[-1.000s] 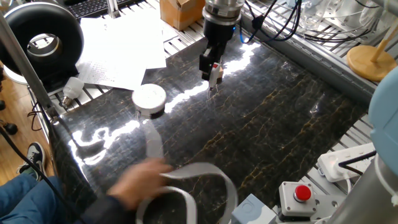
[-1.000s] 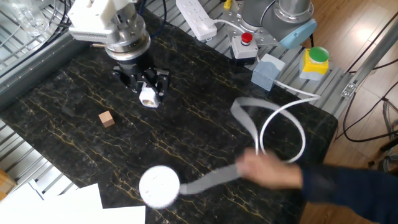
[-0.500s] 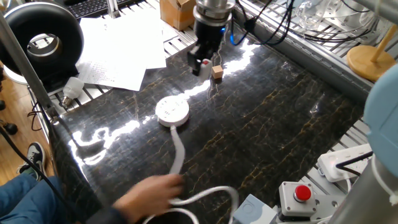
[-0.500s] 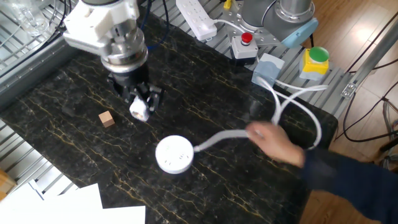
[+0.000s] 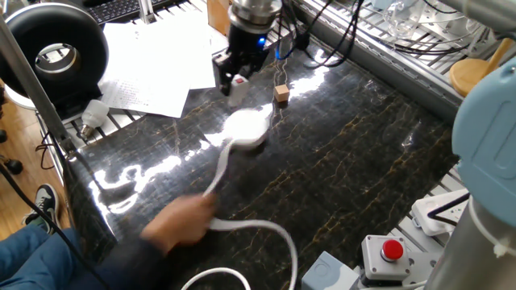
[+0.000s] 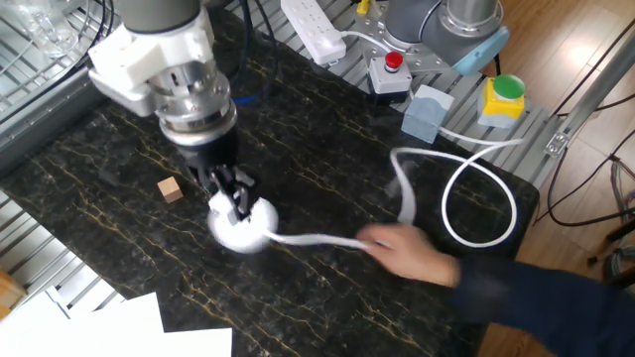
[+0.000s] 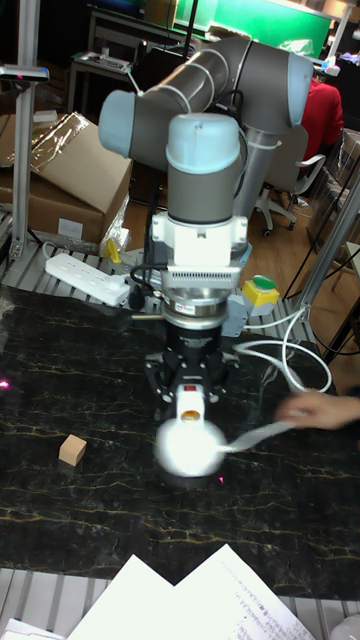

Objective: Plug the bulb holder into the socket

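Note:
My gripper (image 5: pixel 234 78) is shut on the bulb holder (image 5: pixel 238 80), a small white piece whose red switch (image 7: pixel 188 392) faces the tall fixed view. It hangs a little above the black tabletop. The socket (image 5: pixel 248 127), a round white puck, is motion-blurred and lies on the table close to the gripper (image 7: pixel 190 402), just in front of it in the tall view. A person's hand (image 5: pixel 181 225) holds the socket's white cable (image 6: pixel 317 239). In the other fixed view the socket (image 6: pixel 241 227) sits right under the fingers (image 6: pixel 226 184), partly hidden by them.
A small tan cube (image 6: pixel 171 189) lies on the table beside the gripper. A white power strip (image 6: pixel 313 28), a red stop button (image 6: pixel 393 61) and a green button (image 6: pixel 508 89) sit past the table edge. Paper sheets (image 5: pixel 157 60) and a light bulb (image 5: pixel 95 113) lie at one side.
The gripper has carried the bulb holder sideways across the table, away from the tan cube. The hand has dragged the socket by its cable to a spot by the gripper.

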Controlling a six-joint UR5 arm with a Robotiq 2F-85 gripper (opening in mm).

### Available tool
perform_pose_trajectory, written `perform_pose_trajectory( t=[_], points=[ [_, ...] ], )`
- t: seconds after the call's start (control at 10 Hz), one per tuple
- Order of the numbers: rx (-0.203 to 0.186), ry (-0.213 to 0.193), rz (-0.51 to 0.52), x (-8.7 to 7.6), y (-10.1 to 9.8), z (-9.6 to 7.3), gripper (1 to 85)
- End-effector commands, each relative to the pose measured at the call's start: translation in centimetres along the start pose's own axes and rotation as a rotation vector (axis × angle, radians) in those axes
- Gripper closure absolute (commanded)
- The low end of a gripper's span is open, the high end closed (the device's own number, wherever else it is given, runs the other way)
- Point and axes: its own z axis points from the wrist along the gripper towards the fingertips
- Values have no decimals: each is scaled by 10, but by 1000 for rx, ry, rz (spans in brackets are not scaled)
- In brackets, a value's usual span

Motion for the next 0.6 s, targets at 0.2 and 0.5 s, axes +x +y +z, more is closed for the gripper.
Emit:
perform_pose_trajectory(
  t=[0.2,0.5],
  points=[
    [8,-52,28,-30,-7,16,843],
    [61,-32,-100,-20,-40,14,843]
  ],
)
